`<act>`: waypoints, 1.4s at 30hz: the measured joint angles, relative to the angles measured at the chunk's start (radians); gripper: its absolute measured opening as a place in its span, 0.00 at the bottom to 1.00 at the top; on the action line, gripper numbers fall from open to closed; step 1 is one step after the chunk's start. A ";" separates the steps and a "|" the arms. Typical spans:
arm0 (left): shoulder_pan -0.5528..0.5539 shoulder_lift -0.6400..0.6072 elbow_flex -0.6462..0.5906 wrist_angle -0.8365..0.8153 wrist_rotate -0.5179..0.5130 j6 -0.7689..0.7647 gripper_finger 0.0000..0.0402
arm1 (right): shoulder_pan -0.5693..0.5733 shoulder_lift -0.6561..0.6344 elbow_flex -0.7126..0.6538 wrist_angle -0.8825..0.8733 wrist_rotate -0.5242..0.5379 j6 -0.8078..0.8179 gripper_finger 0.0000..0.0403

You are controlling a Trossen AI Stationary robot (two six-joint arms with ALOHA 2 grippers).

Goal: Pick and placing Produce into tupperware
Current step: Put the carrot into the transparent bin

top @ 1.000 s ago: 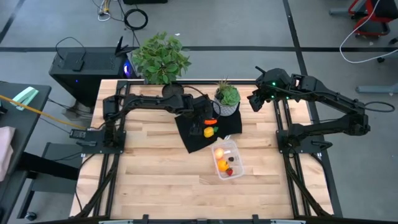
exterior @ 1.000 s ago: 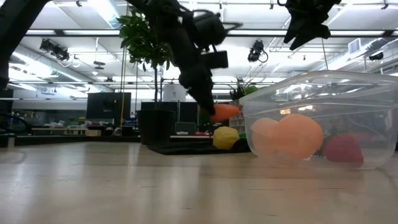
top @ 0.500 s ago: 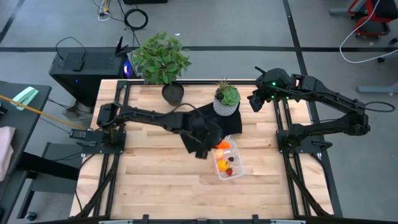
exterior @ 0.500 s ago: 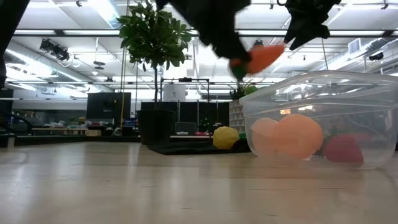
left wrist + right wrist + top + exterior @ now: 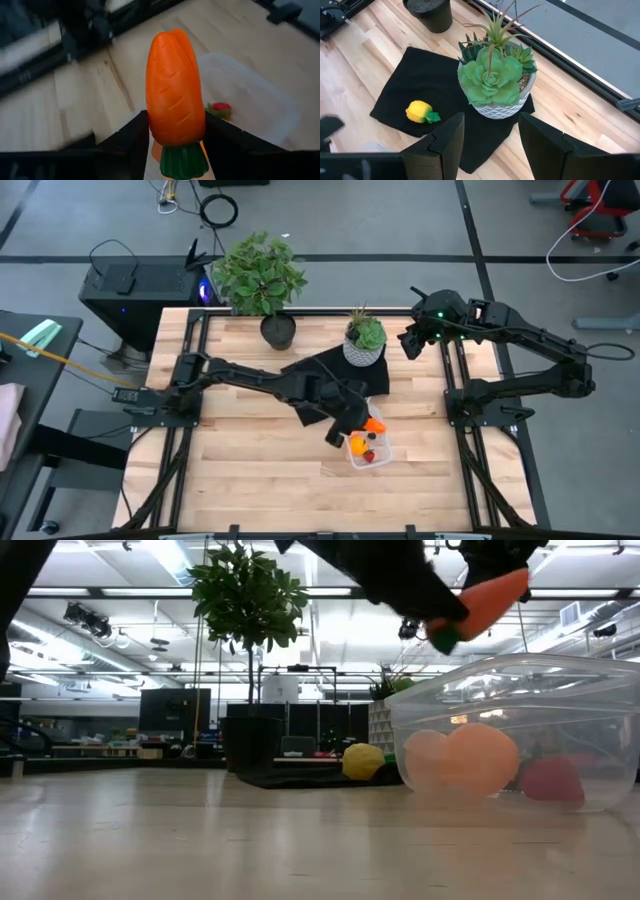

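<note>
The left gripper (image 5: 352, 428) is clamped on the carrot (image 5: 175, 95), holding it in the air just above the clear tupperware (image 5: 378, 446), which sits just beside the black mat (image 5: 425, 85). The yellow piece (image 5: 421, 111) lies on the mat. The right gripper (image 5: 408, 342), fingers apart and empty, waits well away from the tupperware

Your left gripper (image 5: 362, 423) holds the carrot (image 5: 175, 97) above the tupperware (image 5: 515, 730), which sits on the table (image 5: 250, 460) in front of the mat (image 5: 420, 85). On that mat lie a yellow piece (image 5: 420, 111) and a potted succulent (image 5: 495, 82); your right gripper (image 5: 408, 343) waits just right of the succulent.
</note>
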 joint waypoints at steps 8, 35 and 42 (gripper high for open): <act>-0.010 0.093 0.040 -0.021 -0.056 0.430 0.44 | 0.000 0.000 0.000 -0.002 -0.012 0.012 0.48; 0.023 0.097 0.041 -0.021 0.020 0.770 0.45 | 0.000 0.000 0.000 -0.011 -0.012 0.018 0.48; 0.023 0.097 0.041 -0.023 0.020 0.737 0.46 | 0.000 0.000 0.000 -0.011 -0.012 0.018 0.48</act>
